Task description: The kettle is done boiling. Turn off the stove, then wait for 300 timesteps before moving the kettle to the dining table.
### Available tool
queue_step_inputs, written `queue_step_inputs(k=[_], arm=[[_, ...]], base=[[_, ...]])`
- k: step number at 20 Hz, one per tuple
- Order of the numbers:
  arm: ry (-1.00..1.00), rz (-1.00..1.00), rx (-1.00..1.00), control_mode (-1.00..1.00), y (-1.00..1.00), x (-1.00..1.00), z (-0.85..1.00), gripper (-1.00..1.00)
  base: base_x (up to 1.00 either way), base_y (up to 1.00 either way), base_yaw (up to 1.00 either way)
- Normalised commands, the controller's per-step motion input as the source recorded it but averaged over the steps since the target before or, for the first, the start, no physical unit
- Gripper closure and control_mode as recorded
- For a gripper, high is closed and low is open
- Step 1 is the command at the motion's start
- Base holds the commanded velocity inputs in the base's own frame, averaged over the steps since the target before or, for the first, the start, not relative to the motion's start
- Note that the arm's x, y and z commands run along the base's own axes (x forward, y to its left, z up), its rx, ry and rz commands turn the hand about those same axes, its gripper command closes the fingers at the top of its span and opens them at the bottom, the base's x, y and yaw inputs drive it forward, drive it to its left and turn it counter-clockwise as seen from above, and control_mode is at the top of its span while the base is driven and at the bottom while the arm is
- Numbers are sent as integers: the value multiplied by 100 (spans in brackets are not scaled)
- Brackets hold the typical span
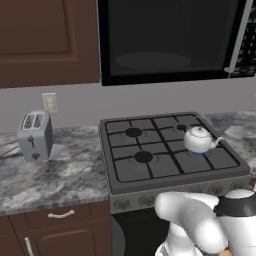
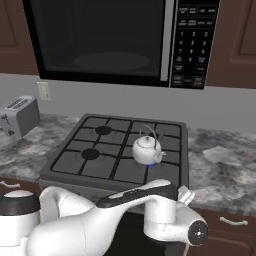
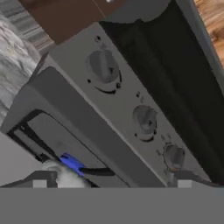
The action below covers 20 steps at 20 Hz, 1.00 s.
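We are facing the stove (image 1: pixel 165 165), which is sitting in the marbled counter (image 1: pixel 60 170) just ahead of our tool (image 3: pixel 111 179). Its front panel is filling the hand view, with three knobs (image 3: pixel 144 119) lying close beyond the fingertips (image 3: pixel 40 179). The kettle (image 1: pixel 199 139) is standing above and beyond the tool on the near right burner, over a blue flame (image 3: pixel 72 164). Our arm is bending low before the range, and the tool is gaping wide, gripping nothing.

The microwave (image 2: pixel 100 42) keypad (image 2: pixel 194 45) carries legible digits and some labels too small to read; nothing else bears text.
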Motion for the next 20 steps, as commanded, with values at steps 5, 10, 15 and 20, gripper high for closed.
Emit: queue_step_inputs(k=[5, 10, 15, 20], arm=[[-14, -31, 36, -100, -70, -50, -53, -100], [-17, -1, 7, -100, -42, 0, -43, -100], [-9, -5, -2, -100, 11, 37, -13, -100], [-10, -13, -2, -100, 19, 33, -20, -100]], base=[[0, 0, 0], [0, 0, 0], [0, 0, 0], [0, 0, 0]])
